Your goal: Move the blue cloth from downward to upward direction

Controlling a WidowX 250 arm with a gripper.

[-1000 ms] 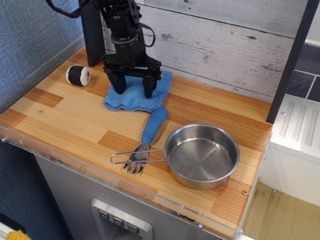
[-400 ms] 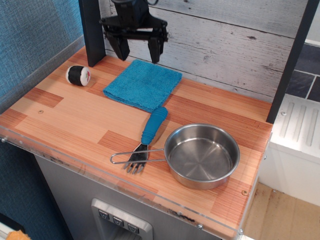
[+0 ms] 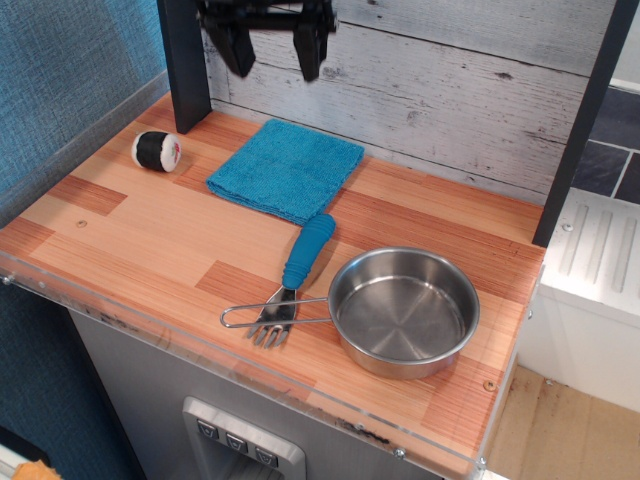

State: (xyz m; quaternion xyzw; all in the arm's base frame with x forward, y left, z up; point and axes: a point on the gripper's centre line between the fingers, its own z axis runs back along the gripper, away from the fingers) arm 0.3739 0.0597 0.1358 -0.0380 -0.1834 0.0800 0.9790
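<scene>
The blue cloth [image 3: 287,170] lies flat on the wooden counter near the back wall, a turquoise terry square turned slightly askew. My gripper [image 3: 275,58] hangs open and empty high above the cloth's far edge, at the top of the view, with its two black fingers [image 3: 239,50] spread apart. Nothing is held. The upper part of the gripper is cut off by the frame's top edge.
A blue-handled metal fork [image 3: 295,272] lies just in front of the cloth. A steel pan [image 3: 402,311] with a wire handle sits at the front right. A black and white sushi roll [image 3: 157,150] sits at the back left. A dark post [image 3: 183,62] stands behind it.
The gripper was down on the bunched cloth, let it go, and has risen well above it. The cloth now lies flat and spread out near the back wall.
</scene>
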